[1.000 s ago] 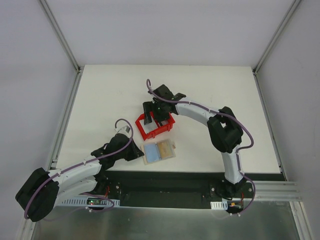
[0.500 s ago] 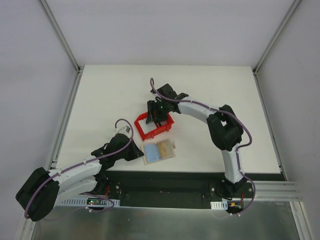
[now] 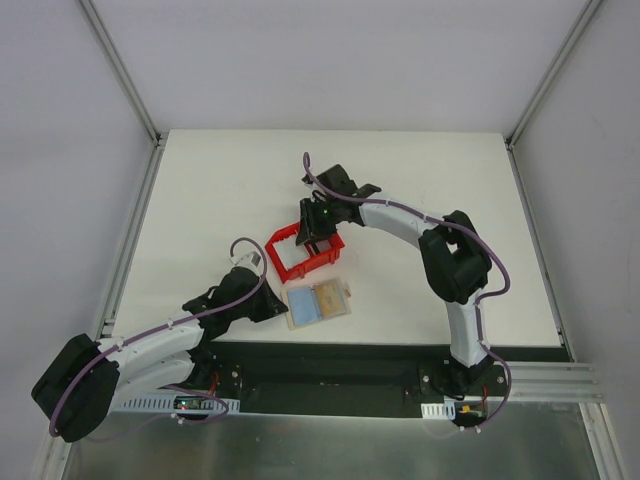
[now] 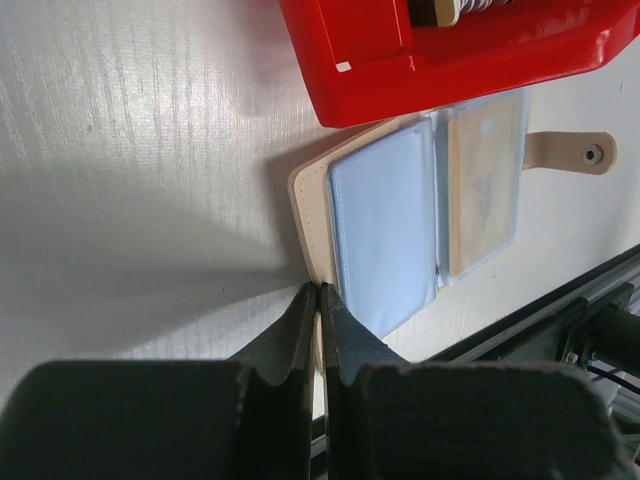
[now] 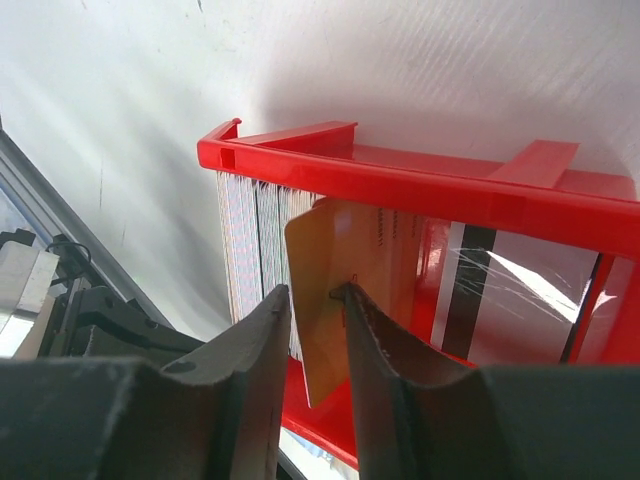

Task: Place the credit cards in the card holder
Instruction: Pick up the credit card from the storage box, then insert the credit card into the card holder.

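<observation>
Card holder (image 4: 385, 215) (tan, opened flat, blue-lined) beside glossy red bin (image 4: 370, 60). Left gripper (image 4: 318, 290) pressed together at holder's rim; right gripper (image 5: 310, 292) straddles a binned credit card (image 5: 345, 255), whether pinched we cannot tell.

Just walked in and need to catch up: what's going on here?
The right gripper is down in the red bin, its jaws either side of one tan card standing among the stacked cards; whether it is clamped yet is unclear. The left gripper, shut, rests its tips at the edge of the card holder, which lies open beside the bin.
</observation>
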